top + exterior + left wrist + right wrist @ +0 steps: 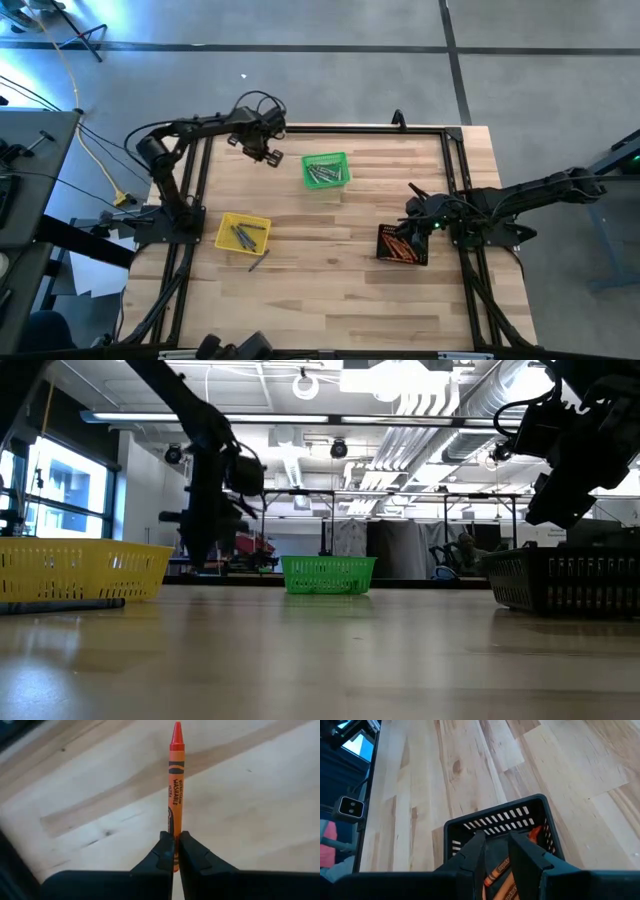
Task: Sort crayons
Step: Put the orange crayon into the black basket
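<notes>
Orange crayon [175,795] pinched between shut left gripper [174,851] fingers; right gripper [495,851] fingers slightly apart, empty.

Open surface [330,280] between yellow basket [243,233], green basket [326,170] and black basket [403,244], one loose crayon [258,262] beside the yellow one.

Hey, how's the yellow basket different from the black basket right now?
The yellow basket holds grey crayons; the black basket holds orange-red crayons. The yellow basket sits near the left arm's base with no tool over it; the black basket has the right tool hanging right above it. A loose grey crayon lies beside the yellow one only. Both rest on the wooden table.
</notes>
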You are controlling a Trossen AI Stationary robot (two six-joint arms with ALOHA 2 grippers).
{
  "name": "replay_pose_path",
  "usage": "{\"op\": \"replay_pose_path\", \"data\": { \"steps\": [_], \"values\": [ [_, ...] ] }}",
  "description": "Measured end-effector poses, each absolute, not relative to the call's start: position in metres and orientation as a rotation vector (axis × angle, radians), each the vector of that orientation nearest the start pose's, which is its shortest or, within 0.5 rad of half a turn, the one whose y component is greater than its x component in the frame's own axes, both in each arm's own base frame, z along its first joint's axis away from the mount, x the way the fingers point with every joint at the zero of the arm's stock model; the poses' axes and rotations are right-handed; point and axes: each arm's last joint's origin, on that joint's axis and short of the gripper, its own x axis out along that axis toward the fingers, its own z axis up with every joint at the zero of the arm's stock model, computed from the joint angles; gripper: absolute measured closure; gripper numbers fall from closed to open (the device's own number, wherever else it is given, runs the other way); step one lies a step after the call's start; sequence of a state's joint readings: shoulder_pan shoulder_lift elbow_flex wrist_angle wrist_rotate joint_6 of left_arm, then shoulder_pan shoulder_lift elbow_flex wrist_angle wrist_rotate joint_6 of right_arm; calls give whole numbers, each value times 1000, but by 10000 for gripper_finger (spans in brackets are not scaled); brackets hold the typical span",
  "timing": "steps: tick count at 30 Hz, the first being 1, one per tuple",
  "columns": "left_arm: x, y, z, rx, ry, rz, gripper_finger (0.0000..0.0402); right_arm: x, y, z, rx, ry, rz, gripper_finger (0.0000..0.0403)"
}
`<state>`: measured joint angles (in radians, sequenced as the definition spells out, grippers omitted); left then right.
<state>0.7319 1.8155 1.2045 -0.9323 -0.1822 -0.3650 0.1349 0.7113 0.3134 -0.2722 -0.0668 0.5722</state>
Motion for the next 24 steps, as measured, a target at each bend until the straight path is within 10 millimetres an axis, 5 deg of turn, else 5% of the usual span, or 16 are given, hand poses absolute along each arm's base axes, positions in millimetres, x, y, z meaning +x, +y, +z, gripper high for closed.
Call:
{"op": "replay_pose_path", "data": {
  "steps": [5, 9, 17, 24],
  "values": [
    [233, 207, 206, -698, 1265, 1023, 401, 144, 21, 177, 531, 698, -5, 324],
    [247, 177, 236, -632, 1134, 925, 401, 149, 20, 183, 481, 597, -23, 324],
    [310, 68, 285, -419, 711, 597, 401, 162, 20, 216, 309, 222, 18, 324],
    [344, -25, 297, -289, 379, 531, 401, 165, 20, 233, 220, 39, 44, 321]
  ]
}}
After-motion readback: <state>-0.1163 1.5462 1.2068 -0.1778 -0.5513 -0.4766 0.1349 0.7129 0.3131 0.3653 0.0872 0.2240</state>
